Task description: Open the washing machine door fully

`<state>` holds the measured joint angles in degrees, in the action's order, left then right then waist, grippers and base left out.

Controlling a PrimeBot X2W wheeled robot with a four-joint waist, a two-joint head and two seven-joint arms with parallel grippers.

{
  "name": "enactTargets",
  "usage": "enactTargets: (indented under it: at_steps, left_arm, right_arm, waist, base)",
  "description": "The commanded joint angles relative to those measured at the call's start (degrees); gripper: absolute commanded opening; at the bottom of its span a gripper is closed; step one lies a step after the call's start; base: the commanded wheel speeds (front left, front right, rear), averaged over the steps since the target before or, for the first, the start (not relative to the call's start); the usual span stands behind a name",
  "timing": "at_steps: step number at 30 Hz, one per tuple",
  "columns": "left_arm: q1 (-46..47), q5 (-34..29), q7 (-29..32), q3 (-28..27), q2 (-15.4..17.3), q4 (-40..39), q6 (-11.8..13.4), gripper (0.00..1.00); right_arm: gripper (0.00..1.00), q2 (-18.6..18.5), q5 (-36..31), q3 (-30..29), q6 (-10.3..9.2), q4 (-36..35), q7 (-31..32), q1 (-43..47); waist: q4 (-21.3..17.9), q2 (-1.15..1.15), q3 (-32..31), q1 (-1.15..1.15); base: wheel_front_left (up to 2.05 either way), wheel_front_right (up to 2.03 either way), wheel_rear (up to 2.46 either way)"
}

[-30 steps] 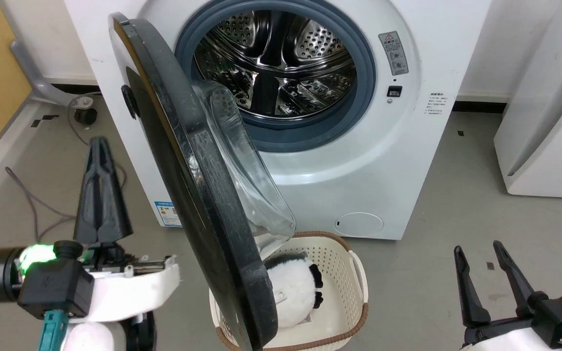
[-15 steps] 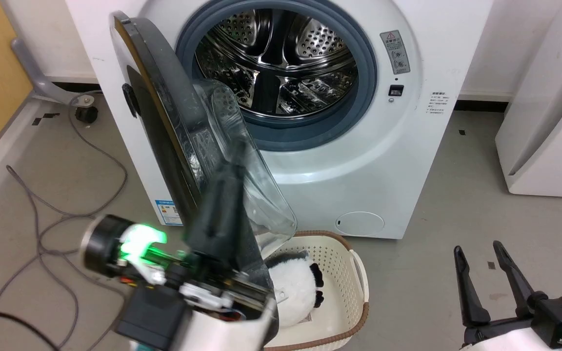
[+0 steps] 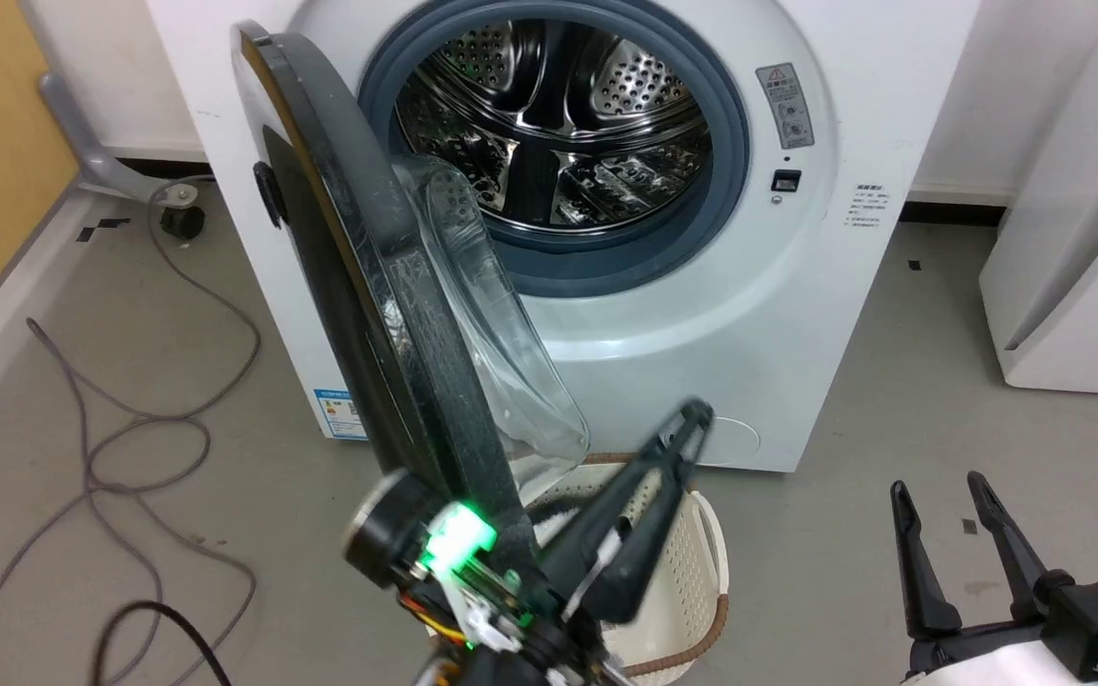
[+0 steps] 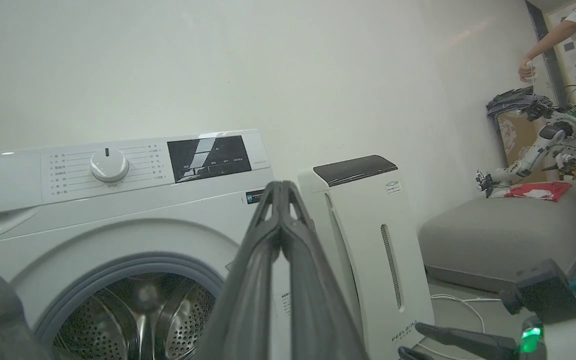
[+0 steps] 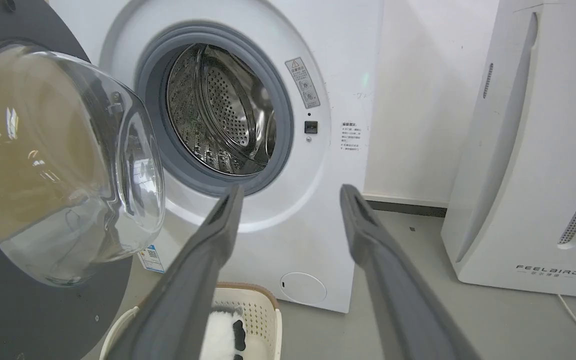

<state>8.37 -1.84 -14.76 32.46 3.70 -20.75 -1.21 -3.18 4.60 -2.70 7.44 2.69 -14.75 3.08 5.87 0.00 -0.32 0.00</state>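
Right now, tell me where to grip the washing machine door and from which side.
Probably take the washing machine door by its black rim beside the glass bowl, from the drum-facing side: the rim stands edge-on and thin; the bowl bulges smooth.

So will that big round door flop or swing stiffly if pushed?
Probably stiffly: the door is a thick rigid disc. Likely heavy, given its bulging glass bowl. Its smooth black face may be slippery to push.
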Motion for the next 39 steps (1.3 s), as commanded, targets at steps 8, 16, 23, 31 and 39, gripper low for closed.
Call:
enactTargets:
  at_steps: [8,16,23,31,39]
  left_arm:
    - [-4.5,0.5,-0.2,4.4,1.7,5.6,0.2,0.00]
    - [-6.3,1.5,-0.2,5.1,2.6,11.2,1.1,0.00]
    - [-6.7,2.9,-0.2,3.0,2.4,16.8,2.8,0.00]
    - [-7.4,3.5,-0.2,1.1,2.4,20.2,3.4,0.00]
    - [-8.1,3.6,-0.2,0.2,2.4,21.1,3.4,0.00]
  right_arm:
    - [1.00,0.3,0.1,-0.1,0.05,0.4,-0.2,0.8]
    - [1.00,0.3,0.2,-0.2,0.05,0.9,-0.2,0.6]
    - [1.00,0.3,0.1,-0.4,0.05,1.5,-0.2,0.4]
    - [1.00,0.3,0.1,-0.8,0.05,2.2,-0.2,0.4]
    - [1.00,0.3,0.4,-0.9,0.05,2.4,-0.2,0.5]
  waist:
    - [0.8,0.00,0.2,0.00]
    - [1.4,0.00,0.5,0.00]
    - [2.3,0.00,1.0,0.00]
    - [4.3,0.00,1.3,0.00]
    - [7.5,0.00,1.0,0.00]
  base:
    - [0.00,0.00,0.00]
    - [0.00,0.00,0.00]
    - [0.00,0.00,0.00]
    - [0.00,0.00,0.00]
    - [0.00,0.00,0.00]
